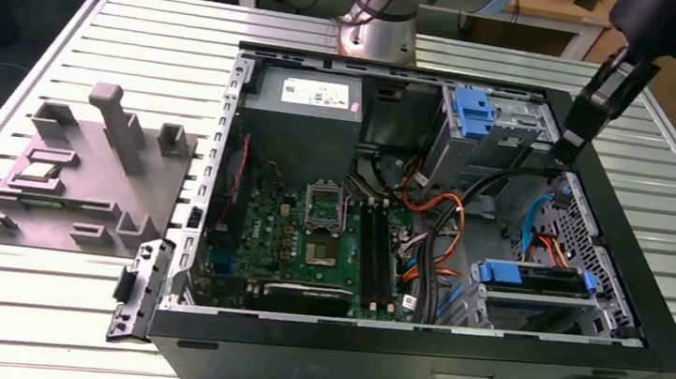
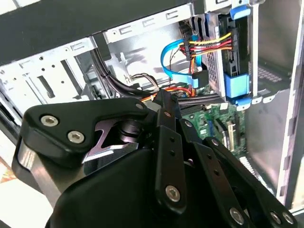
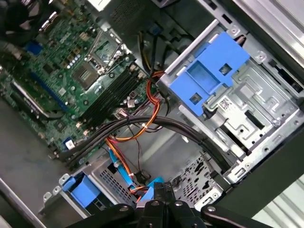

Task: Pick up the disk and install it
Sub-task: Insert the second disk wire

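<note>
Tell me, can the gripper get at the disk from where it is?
Probably yes: the gripper hangs over the open case and nothing covers the disk from above, though cables run close beside it.

One open computer case (image 1: 422,349) on the slatted table (image 1: 36,309), one motherboard (image 1: 308,234) inside, two blue drive brackets (image 1: 530,278) (image 1: 474,112), one grey power supply box (image 1: 307,101), and one grey fixture block (image 1: 82,177) off to the exterior view's left.
</note>
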Robot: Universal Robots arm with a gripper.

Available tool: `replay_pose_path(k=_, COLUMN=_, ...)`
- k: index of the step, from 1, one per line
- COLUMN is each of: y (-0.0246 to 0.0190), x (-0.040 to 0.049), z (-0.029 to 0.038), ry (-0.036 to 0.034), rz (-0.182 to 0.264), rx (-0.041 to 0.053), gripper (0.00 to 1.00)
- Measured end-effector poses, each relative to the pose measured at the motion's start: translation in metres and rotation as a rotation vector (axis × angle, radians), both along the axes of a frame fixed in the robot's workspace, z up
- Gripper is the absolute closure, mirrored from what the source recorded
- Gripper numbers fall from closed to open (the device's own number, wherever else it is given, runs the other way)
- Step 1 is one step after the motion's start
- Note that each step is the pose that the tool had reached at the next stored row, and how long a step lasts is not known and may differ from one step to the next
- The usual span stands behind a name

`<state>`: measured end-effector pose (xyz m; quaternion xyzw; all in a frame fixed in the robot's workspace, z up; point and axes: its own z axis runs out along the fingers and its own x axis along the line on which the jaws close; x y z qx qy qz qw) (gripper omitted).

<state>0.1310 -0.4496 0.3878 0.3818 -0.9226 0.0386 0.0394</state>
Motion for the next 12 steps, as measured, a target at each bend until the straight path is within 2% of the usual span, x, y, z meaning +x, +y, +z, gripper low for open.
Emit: replay_pose_path(k=12, y=0.0, x=-0.0001, z=-0.0017, ry=0.0053, rz=0.184, rx=-0.0025, gripper=0.9)
